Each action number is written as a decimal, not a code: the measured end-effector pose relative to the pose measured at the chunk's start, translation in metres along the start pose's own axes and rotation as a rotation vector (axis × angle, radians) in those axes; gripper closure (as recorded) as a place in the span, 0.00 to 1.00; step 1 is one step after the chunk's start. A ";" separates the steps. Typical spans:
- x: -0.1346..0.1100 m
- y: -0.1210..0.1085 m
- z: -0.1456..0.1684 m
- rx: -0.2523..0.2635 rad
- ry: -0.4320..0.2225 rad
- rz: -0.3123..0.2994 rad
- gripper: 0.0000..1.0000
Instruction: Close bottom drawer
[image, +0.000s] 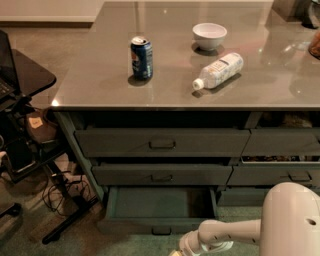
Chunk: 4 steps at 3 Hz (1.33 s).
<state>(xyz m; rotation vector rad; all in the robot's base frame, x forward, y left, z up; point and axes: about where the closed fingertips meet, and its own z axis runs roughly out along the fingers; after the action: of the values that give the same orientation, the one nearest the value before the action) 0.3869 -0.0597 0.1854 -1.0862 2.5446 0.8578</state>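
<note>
The bottom drawer (155, 202) is the lowest of three wide dark grey-green drawers. It stands partly pulled out, its plain green inside showing, with its small dark pull (161, 231) at the front centre. My white arm (225, 232) reaches in from the bottom right. My gripper (176, 253) is at the lower edge of the view, just right of and below the pull, close to the drawer front; most of it is cut off.
The top drawer (161, 143) and middle drawer (161, 175) sit slightly ajar above. Narrower drawers (280, 142) are to the right. On the counter (90, 85) stand a blue can (142, 57), a white bowl (209, 36) and a lying bottle (218, 70). A black stand (30, 75) with cables is at the left.
</note>
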 end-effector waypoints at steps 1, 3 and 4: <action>-0.057 0.003 -0.018 0.046 -0.047 -0.065 0.00; -0.127 0.003 -0.050 0.081 -0.134 -0.138 0.00; -0.117 -0.004 -0.056 0.104 -0.155 -0.103 0.00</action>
<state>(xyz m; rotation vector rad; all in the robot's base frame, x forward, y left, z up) 0.4711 -0.0277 0.2793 -1.0648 2.3572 0.7439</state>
